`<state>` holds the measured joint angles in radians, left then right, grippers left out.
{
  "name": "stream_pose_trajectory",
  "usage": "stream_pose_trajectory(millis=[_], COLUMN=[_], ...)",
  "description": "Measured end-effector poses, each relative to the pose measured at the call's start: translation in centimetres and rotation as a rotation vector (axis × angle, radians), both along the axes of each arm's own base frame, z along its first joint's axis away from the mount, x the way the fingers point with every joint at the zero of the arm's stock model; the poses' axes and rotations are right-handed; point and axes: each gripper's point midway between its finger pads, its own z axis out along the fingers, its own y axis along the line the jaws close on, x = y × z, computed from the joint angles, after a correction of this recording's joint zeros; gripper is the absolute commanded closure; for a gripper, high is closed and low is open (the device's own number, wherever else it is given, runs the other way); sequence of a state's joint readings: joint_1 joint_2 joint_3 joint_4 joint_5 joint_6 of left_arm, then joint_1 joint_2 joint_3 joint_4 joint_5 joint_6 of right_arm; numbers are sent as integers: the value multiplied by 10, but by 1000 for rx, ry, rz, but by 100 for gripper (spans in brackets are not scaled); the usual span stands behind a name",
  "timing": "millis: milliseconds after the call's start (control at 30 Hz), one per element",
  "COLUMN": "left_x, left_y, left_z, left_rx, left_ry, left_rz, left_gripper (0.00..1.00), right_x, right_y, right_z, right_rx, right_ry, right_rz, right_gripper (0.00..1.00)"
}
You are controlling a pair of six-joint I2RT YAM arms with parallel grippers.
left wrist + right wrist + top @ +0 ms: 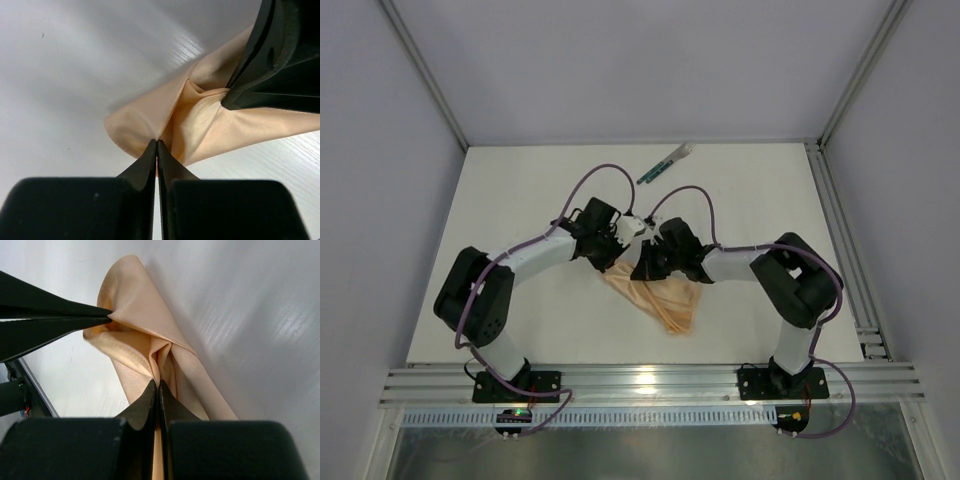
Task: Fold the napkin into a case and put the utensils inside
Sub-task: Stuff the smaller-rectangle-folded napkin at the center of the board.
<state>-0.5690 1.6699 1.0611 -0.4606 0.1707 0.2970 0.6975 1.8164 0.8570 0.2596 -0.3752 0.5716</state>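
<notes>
The left gripper (157, 145) is clamped shut on a fold of the napkin (210, 130), which is bunched at mid-table (520, 200). The right gripper (159, 386) is pinched on the cloth just beside it. Folding is judged barely begun. Next, the cloth should be drawn flat. The utensils (665, 163) lie well apart, farther back.

L gripper (157, 143) & R gripper (159, 383) jaws tight together, tips near, elbows out.
</notes>
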Motion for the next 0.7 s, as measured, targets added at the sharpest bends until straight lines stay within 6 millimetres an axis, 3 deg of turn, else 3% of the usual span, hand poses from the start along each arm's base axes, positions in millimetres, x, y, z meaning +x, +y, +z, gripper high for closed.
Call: stream_pose_trajectory(millis=[33,200,333,367,533,600,700], left_x=[0,-1,4,6,20,17,6], left_y=[-1,-3,0,1,4,-4,-12], left_z=[0,8,32,38,68,63,37], left_rx=[-4,-28,-101,-123,-199,-208,-195], left_ry=[2,-6,-26,-29,-59,-32,46], left_rz=[-3,-17,-14,-15,-91,-143,-194], left_gripper=[100,71,54,44,33,33,33], right_x=[1,2,0,-1,-2,-2,-3], right_y=[0,-3,-2,-1,2,2,2], right_z=[1,-2,-7,-7,-6,-6,-6], right_rx=[-6,-19,-3,3,25,31,37], right_ry=[-6,3,24,26,26,25,26], right_rz=[6,22,45,51,77,85,97], right_gripper=[95,94,93,93,92,92,92])
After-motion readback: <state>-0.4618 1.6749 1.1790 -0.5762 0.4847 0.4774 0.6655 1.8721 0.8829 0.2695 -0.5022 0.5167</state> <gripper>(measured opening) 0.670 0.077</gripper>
